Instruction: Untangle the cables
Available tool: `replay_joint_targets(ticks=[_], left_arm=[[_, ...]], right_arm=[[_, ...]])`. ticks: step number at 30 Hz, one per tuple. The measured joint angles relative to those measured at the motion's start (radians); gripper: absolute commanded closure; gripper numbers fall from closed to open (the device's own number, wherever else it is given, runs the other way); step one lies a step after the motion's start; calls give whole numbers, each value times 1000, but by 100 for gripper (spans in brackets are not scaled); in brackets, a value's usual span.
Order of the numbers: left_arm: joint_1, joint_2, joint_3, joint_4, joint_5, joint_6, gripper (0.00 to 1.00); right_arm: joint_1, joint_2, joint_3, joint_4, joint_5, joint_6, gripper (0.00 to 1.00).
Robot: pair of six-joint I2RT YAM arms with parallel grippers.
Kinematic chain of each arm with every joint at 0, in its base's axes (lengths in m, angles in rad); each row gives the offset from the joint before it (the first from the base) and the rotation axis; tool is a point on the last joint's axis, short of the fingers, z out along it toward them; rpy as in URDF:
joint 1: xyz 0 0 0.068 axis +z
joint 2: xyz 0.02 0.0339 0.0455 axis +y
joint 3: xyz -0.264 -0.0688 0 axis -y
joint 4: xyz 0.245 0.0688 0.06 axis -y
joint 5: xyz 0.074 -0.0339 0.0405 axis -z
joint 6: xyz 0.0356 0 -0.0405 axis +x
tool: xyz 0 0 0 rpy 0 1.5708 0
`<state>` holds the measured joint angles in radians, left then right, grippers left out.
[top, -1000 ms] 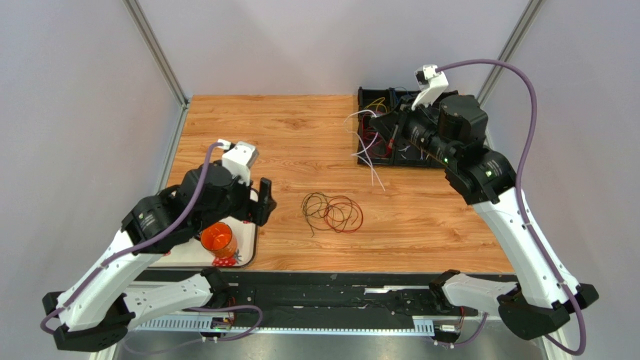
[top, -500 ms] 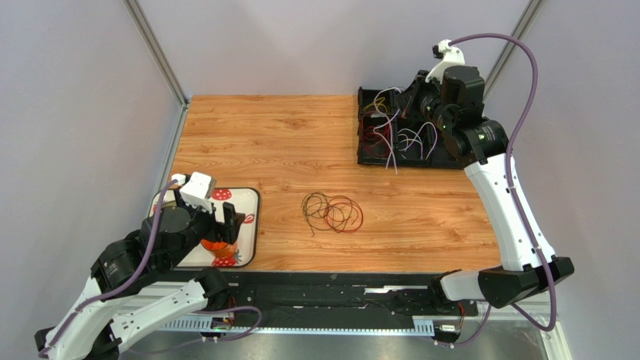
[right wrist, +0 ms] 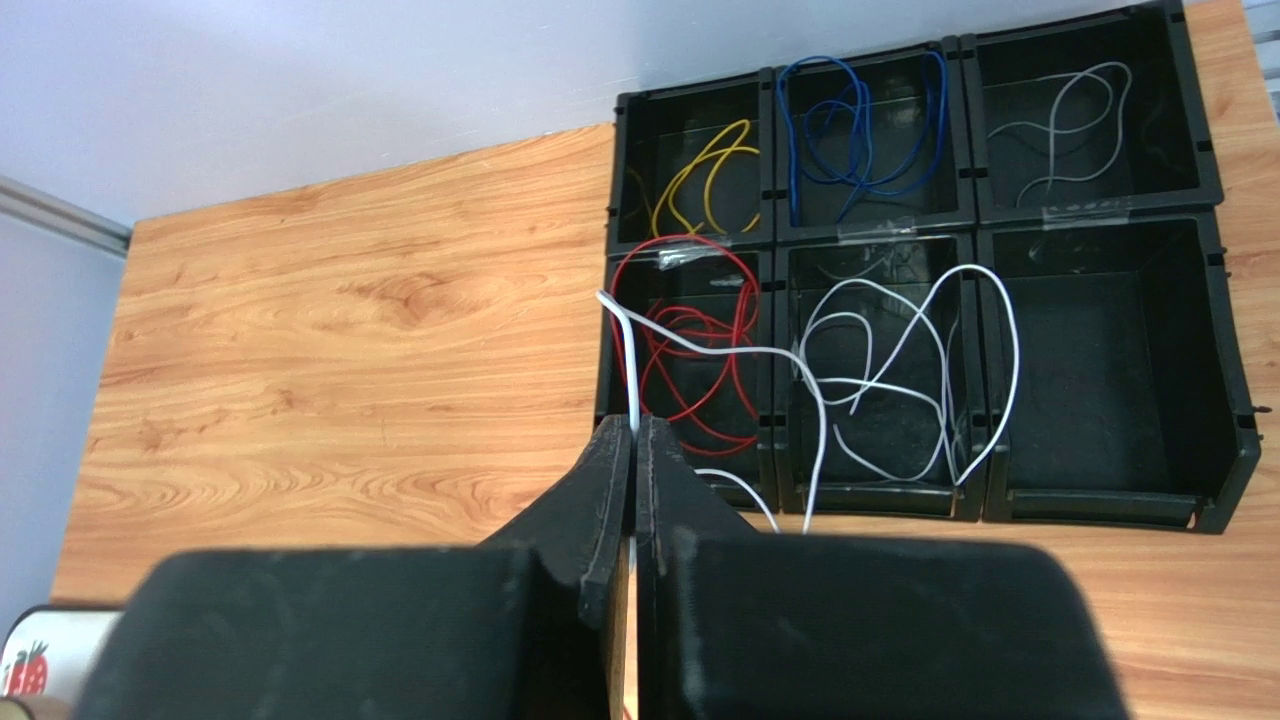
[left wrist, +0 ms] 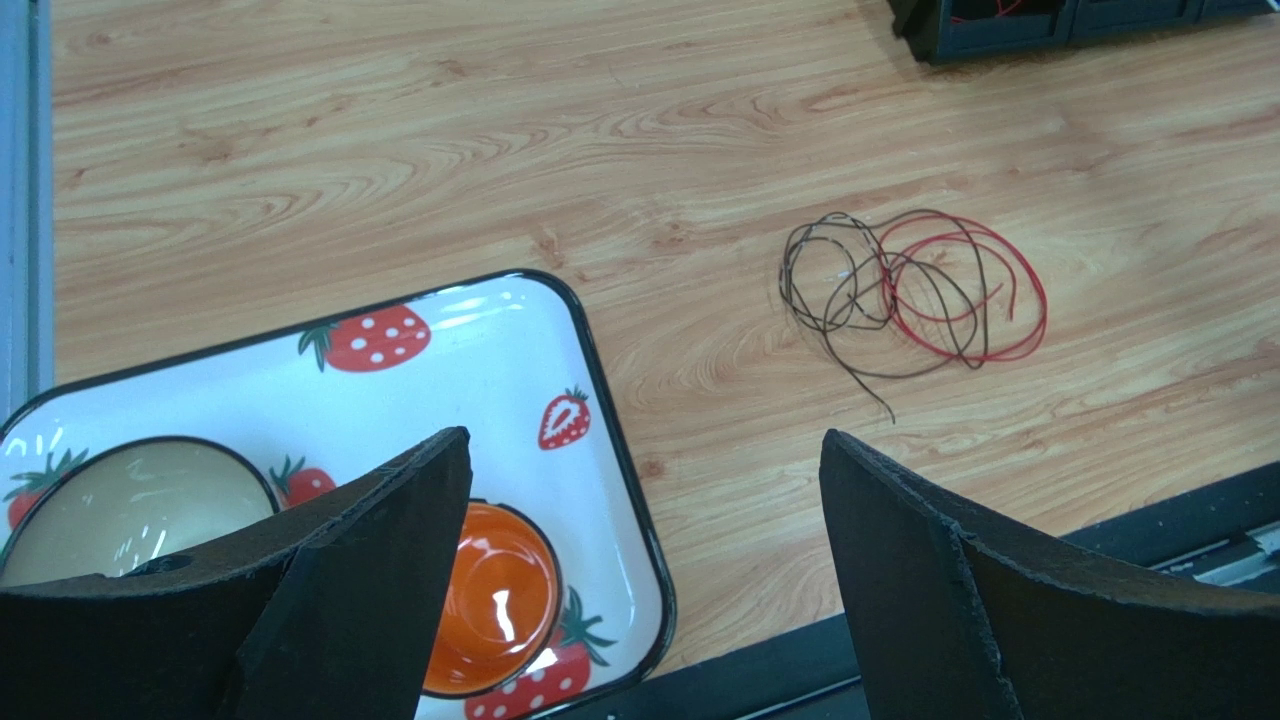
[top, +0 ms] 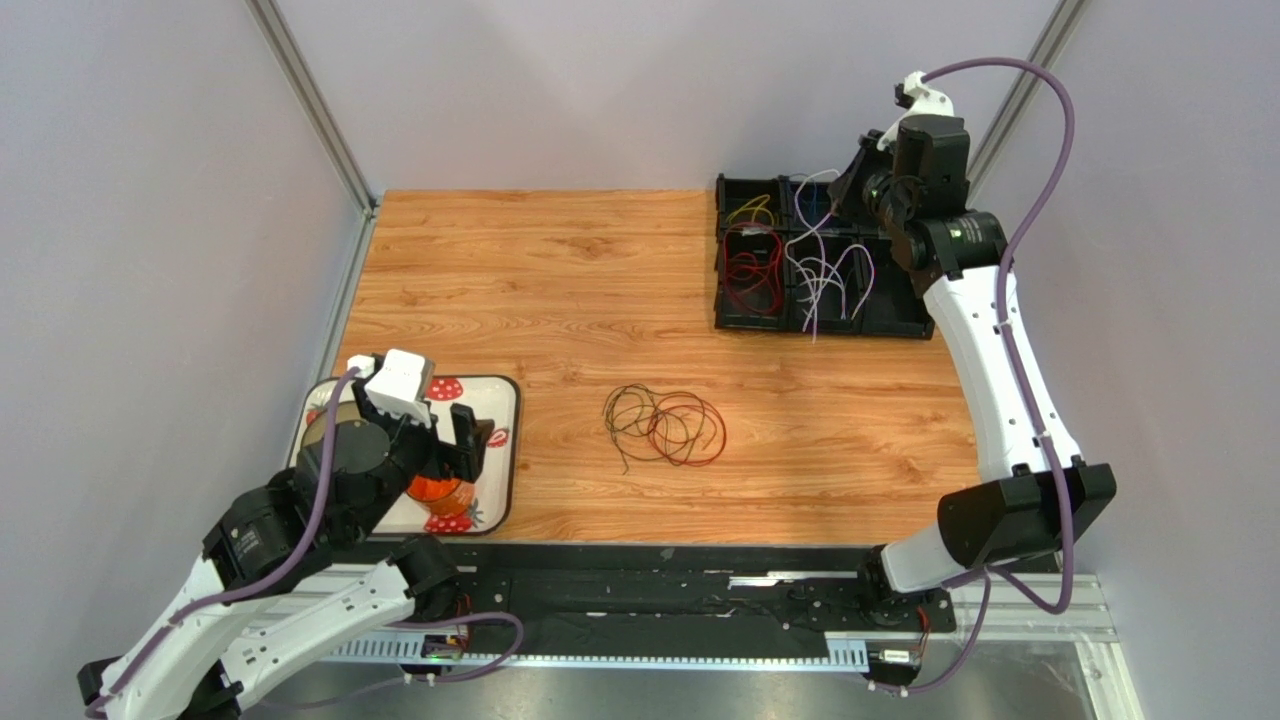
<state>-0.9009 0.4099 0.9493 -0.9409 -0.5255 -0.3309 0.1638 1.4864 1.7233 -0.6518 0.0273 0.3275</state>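
Top: tangle of red and brown cables (top: pixel 666 425) lies mid-table, long axis left-right.
Left wrist: left gripper (left wrist: pixel 643 443) jaws wide apart, empty, over strawberry tray (left wrist: pixel 481 330).
Right wrist: right gripper (right wrist: pixel 633 435) pinched closed on white cable (right wrist: pixel 633 375), which trails away into black bins (right wrist: pixel 1112 507).

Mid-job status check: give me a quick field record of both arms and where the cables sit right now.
left gripper: jaws open, over the strawberry tray, holding nothing
right gripper: jaws shut on a white cable above the black bin
white cable: trails into the bin's near middle compartment
loose tangle: red and dark cables, centre of table, untouched
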Motion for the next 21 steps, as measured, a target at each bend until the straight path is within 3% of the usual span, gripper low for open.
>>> replay_joint_targets(ticks=[21], left_arm=[[32,15,-22,21,48,39,11]], right_arm=[[-122,215,-9,175,-62,3,100]])
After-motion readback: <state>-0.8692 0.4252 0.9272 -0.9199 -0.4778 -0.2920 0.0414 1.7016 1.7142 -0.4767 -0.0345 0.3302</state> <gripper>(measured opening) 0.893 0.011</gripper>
